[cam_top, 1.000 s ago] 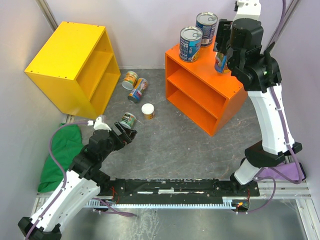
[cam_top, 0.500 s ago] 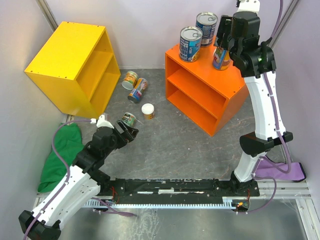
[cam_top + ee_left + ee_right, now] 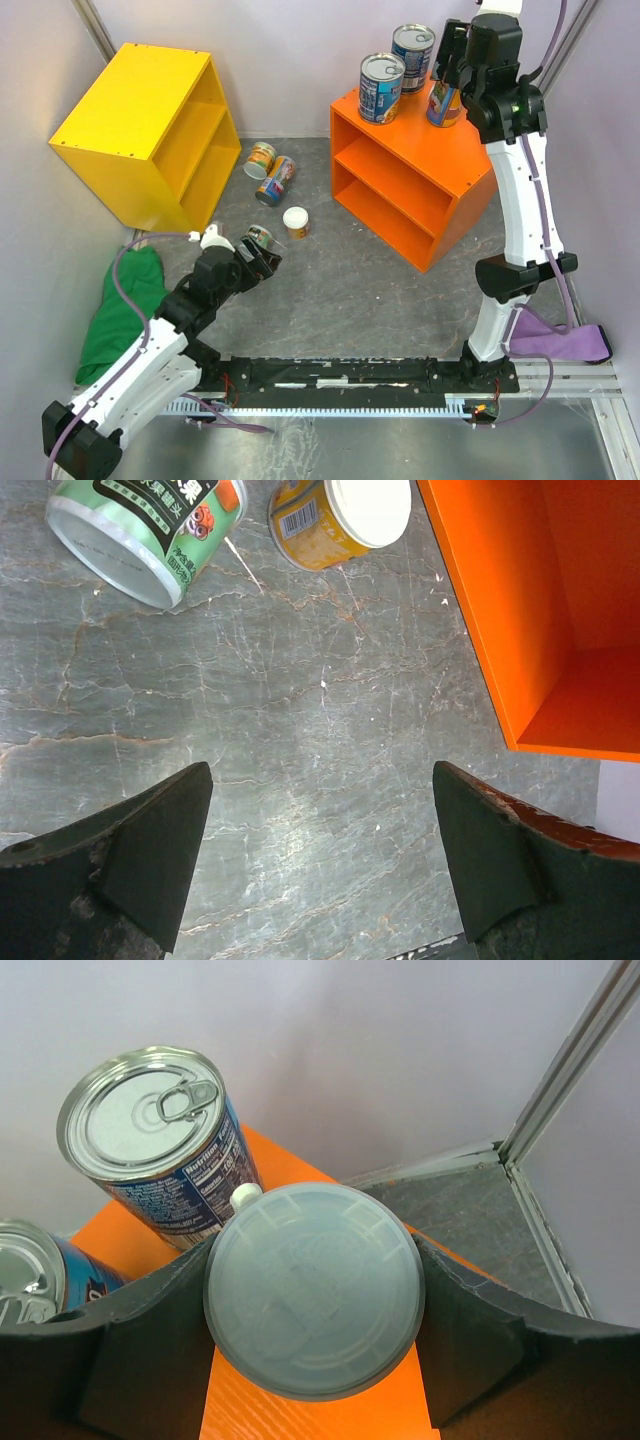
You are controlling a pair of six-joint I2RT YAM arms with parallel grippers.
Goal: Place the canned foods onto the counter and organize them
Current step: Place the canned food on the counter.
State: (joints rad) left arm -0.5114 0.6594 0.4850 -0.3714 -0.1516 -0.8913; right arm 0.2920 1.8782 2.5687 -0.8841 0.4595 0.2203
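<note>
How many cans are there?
7. Two blue tins stand on the orange cabinet; the right claw grips a pale-lidded can beside them; four cans are on the floor. Others may be hidden.

Two arms (image 3: 527, 200), white shells and black joints, purple cables (image 3: 113, 285), dark scuffed wedge-shaped gripper fingers (image 3: 130, 870)

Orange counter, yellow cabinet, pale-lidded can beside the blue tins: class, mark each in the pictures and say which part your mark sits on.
orange counter (image 3: 430, 150): top external view, bare flat top.
yellow cabinet (image 3: 130, 100): top external view, outer panel.
pale-lidded can (image 3: 313, 1290): right wrist view, middle of lid.
</note>
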